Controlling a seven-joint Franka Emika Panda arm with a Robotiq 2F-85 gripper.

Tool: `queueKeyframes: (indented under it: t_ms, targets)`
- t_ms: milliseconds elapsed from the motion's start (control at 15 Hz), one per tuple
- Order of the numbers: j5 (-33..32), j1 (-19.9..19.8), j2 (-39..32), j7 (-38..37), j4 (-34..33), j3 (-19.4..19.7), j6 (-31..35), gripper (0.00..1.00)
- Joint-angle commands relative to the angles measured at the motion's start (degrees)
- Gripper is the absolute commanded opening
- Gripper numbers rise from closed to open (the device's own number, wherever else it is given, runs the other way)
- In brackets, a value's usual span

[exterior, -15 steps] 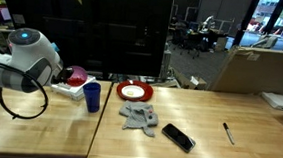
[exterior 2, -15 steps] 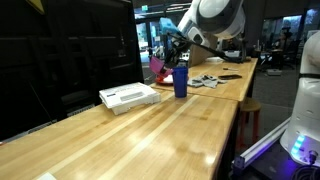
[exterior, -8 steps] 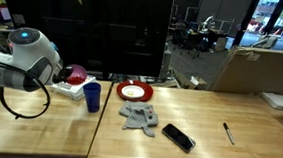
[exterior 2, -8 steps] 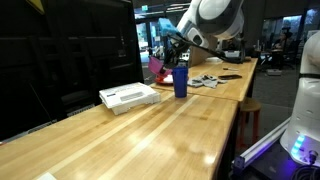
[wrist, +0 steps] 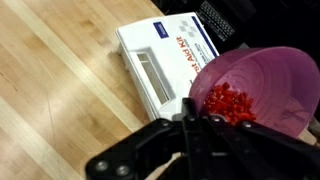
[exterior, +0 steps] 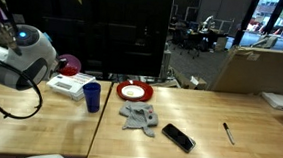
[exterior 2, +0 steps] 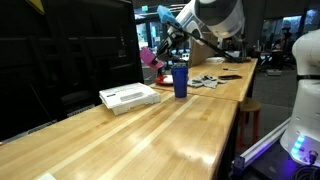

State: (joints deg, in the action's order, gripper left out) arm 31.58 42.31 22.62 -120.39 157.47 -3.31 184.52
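My gripper (wrist: 190, 112) is shut on the rim of a pink bowl (wrist: 262, 82) that holds small red pieces (wrist: 228, 103). The bowl (exterior: 70, 64) hangs in the air above a white box (exterior: 69, 84) at the back of the table; in an exterior view the bowl (exterior 2: 150, 57) is up left of a blue cup (exterior 2: 180, 80). The wrist view shows the white box (wrist: 160, 55) lying on the wood right under the bowl. The blue cup (exterior: 91, 96) stands beside the box.
A red plate (exterior: 135, 91) with a white centre, a grey cloth (exterior: 139, 116), a black phone (exterior: 177, 138) and a pen (exterior: 228, 132) lie on the wooden table (exterior: 207, 149). A cardboard box (exterior: 257, 69) stands behind.
The arm has moved the pink bowl, already in the air above the white box, a little higher; the gripper stayed shut on it.
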Motion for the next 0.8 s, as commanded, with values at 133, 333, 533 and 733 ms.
queueKeyframes:
  t_ms: [133, 333, 533, 733]
  targets:
    - [0.8, 12.3, 3.8, 1.9, 2.6, 12.3, 5.7, 0.01]
    - [2.0, 15.2, 2.6, 2.1, 1.6, 16.0, 9.0, 0.01]
    - [1.9, 18.0, 2.6, 1.7, 1.5, 19.6, 12.8, 0.01]
    - [1.3, 21.2, 3.1, 1.1, 1.5, 23.2, 16.5, 0.01]
